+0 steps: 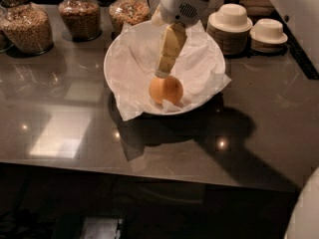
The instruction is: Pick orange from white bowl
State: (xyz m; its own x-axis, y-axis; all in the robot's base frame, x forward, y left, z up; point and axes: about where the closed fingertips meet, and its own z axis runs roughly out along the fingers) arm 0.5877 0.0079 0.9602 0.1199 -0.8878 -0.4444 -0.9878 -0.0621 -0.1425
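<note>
The orange (166,89) lies in the large white bowl (115,59), which is lined with crumpled white paper and stands on the dark counter. My gripper (163,73) reaches down from the top of the camera view into the bowl. Its yellowish fingers (170,49) point down and their tips sit right at the top of the orange, touching or just above it.
Three glass jars of grains (27,26) stand along the back left of the counter. Two stacks of small off-white bowls (230,26) stand at the back right. The counter's front edge (149,176) runs across the lower part of the view.
</note>
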